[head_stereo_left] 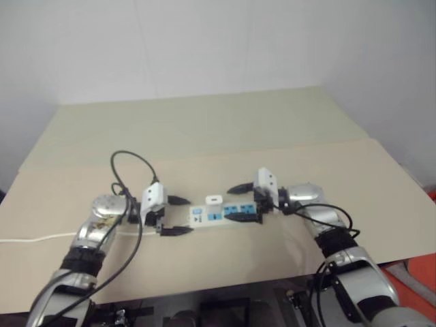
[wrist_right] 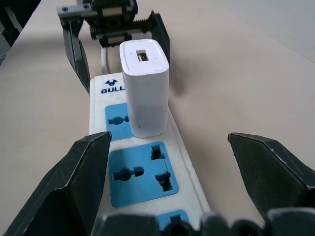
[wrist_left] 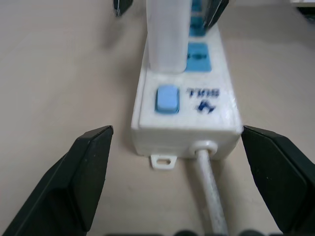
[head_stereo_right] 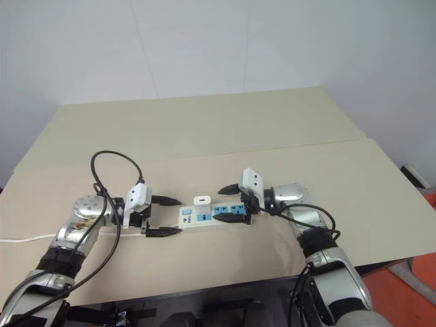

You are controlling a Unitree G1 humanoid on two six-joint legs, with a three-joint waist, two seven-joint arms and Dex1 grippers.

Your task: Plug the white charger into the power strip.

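Note:
The power strip [head_stereo_left: 199, 216] lies flat in the middle of the table, its thin white cord [wrist_left: 209, 196] running off to the left. The white charger [wrist_right: 144, 93] stands upright on the blue socket face nearest the switch end, with nothing touching it. My left gripper [head_stereo_left: 191, 215] is open, its fingers [wrist_left: 91, 167] spread on either side of the strip's switch end without touching it. From the other end, my right gripper [head_stereo_left: 227, 203] faces the charger. It is open too, one finger on each side of the strip, holding nothing.
The beige table [head_stereo_left: 204, 129] runs far back to a white wall, with a seam crossing it behind the strip. Its front edge lies just below my arms. A black cable [head_stereo_left: 129, 163] loops above my left wrist. Something orange [head_stereo_left: 422, 279] sits beyond the table's right corner.

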